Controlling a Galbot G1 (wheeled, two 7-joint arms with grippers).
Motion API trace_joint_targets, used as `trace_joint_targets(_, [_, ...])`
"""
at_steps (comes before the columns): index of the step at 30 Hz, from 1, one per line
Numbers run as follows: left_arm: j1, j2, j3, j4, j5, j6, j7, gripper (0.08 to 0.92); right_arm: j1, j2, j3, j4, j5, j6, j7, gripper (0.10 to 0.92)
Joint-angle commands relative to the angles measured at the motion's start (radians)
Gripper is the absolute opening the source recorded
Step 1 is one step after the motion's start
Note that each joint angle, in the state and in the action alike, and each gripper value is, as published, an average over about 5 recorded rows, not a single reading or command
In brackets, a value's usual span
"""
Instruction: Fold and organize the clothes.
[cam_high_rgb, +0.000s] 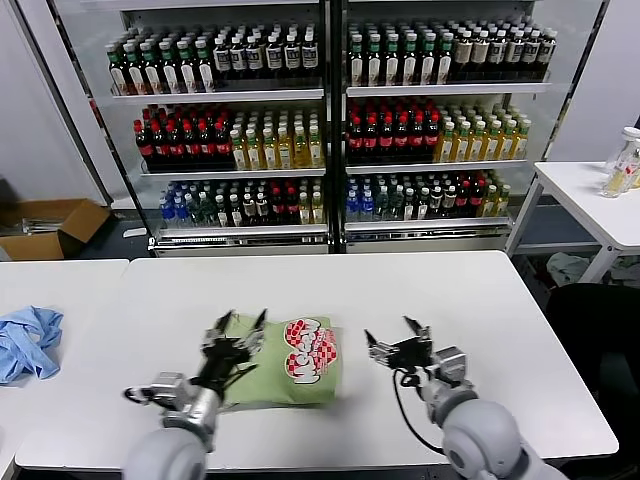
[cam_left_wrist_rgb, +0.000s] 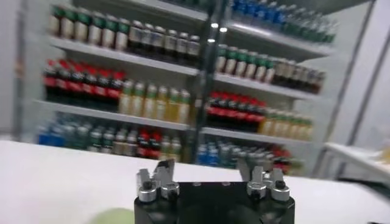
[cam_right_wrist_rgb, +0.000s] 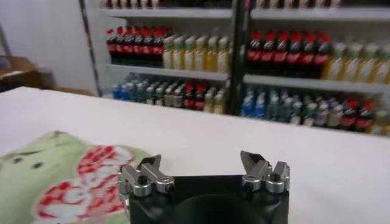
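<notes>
Shirt (cam_high_rgb: 290, 365): folded into compact square on desk (cam_high_rgb: 480, 300) | left hand (cam_high_rgb: 235, 335): spread over its edge, empty | right hand (cam_high_rgb: 398, 345): spread, beside | left: probably only tidying.

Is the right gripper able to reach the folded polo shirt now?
Probably yes: the right gripper is open, beside the polo shirt, and only bare table lies between them.

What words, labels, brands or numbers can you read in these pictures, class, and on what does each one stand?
None can be read.
Polo shirt: the red-and-white checkered print forms rounded shapes; whether they are letters cannot be told.
Bottles on the shelves: labels too small and blurred to read.
Cardboard box: no readable marking.
</notes>
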Motion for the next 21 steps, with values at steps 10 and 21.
trace_joint_targets(10, [0.1, 0.106, -0.275, -0.005, 0.015, -0.047, 0.043, 0.822, 0.094, 0.151, -0.224, -0.228, 0.205, 0.006, 0.059, 0.82])
trace_joint_targets(21, [0.104, 0.101, -0.271, -0.019, -0.001, -0.027, 0.042, 0.823, 0.095, 0.162, -0.216, -0.229, 0.164, 0.031, 0.055, 0.551])
